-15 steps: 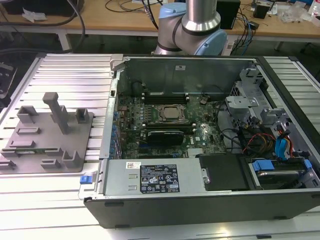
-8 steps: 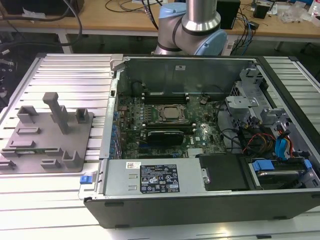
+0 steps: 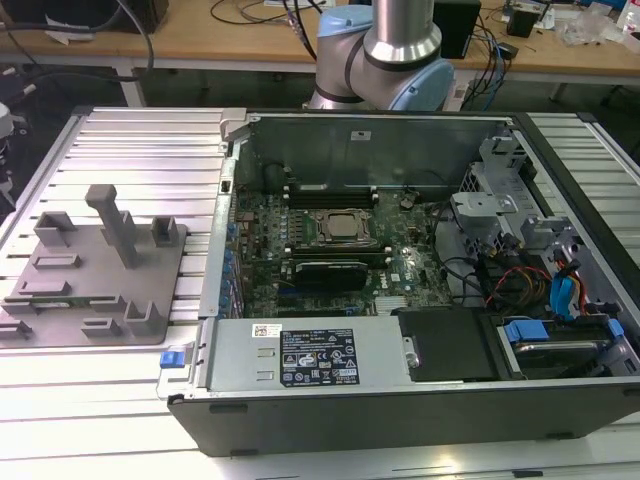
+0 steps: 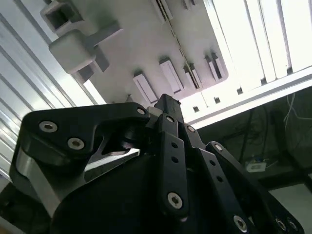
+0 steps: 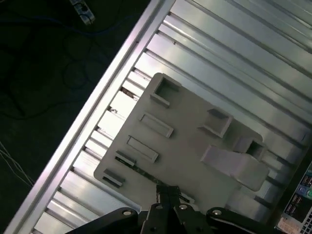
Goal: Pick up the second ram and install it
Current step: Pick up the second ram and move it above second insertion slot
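Gripper (image 5: 168,191) hangs high over the grey holder plate (image 5: 185,131), its two black fingers (image 5: 157,214) drawn together with nothing between them. The second wrist view shows the same, the tips (image 4: 165,103) meeting in a point.

The second ram (image 5: 139,169) is in the holder. It shows as a thin dark-green stick standing on its edge, caught in small blocks along one side of the plate, the side away from the tall post (image 5: 234,163). Its long axis runs parallel to the slats of the ribbed metal table (image 5: 234,44), so one end points toward the open computer case (image 5: 297,204) and the other toward the table's edge rail. In the second wrist view it is the fine line (image 4: 180,48) crossing the plate (image 4: 131,44) past a row of slot blocks.

In the first wrist view the fingertips sit right on that line, a little toward the case end from the stick's middle. By my judgement the ram lies almost straight below the tips and well apart from them in height. The seam between the fingers looks to cross the stick at a slant, neither along it nor square to it.

In the exterior view the plate (image 3: 100,282) rests on the table (image 3: 140,150) at the exterior view's left of the case (image 3: 370,140), with the arm (image 3: 385,45) rising behind the case.
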You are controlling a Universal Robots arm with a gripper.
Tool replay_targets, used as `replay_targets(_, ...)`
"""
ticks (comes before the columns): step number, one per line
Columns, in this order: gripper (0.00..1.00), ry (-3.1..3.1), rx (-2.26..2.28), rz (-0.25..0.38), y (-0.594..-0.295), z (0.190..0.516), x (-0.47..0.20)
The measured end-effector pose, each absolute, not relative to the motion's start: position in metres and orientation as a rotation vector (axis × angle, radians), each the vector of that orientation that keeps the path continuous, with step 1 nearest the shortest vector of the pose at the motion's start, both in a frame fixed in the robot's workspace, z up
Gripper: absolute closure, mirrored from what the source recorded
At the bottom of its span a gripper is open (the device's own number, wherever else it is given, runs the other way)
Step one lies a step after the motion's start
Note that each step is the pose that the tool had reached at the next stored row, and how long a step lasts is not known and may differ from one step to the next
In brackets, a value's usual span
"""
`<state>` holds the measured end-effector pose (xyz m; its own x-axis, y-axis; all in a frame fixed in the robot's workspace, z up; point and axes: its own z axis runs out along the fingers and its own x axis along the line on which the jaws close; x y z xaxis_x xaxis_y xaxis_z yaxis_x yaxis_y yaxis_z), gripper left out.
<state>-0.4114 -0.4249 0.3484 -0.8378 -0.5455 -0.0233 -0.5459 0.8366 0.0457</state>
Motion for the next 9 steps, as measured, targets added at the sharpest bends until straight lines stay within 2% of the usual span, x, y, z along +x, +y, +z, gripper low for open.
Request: replay_targets(9, 0.92, 2.854, -1.306, 0.080, -0.4249, 0.3484, -0.4114)
